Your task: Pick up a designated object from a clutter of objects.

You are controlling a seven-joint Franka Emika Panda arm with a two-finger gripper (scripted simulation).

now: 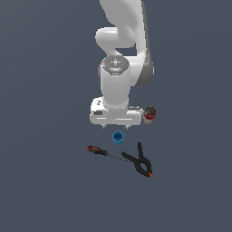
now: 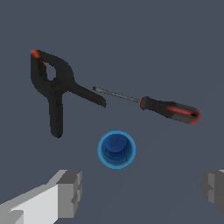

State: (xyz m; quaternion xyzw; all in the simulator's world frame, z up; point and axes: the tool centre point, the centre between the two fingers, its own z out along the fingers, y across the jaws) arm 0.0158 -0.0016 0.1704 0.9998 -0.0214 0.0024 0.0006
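We see a white robot arm reaching down from the top of the exterior view over a plain dark grey-blue surface (image 1: 41, 181). Its gripper (image 1: 115, 127) hangs above the surface with its two short fingertips pointing down and set wide apart, released and holding nothing. In the wrist view the two grey fingers (image 2: 70, 192) stand far apart at the frame's edges, with bare surface between them.

The small bright blue cup (image 1: 118, 137) stands upright on the surface just below the gripper in the exterior view, slightly toward that view's right of the point midway between the fingertips. Nothing touches it. From the wrist view we look straight down into the blue cup (image 2: 116, 149): a round bright rim with a darker blue floor inside, hollow and open at the top.

Beyond the cup, toward the near edge of the exterior view, lies a screwdriver (image 1: 105, 153) with a red-and-black handle at the exterior view's left and a thin metal shaft pointing toward the exterior view's right. Its tip comes close to a black spring clamp (image 1: 140, 160) with orange tips, which lies flat near the cup. We cannot tell whether tip and clamp touch.

A small dark red-labelled can (image 1: 150, 114) sits at the exterior view's right of the robot's hand, in full view just beside it, apart from the other items.
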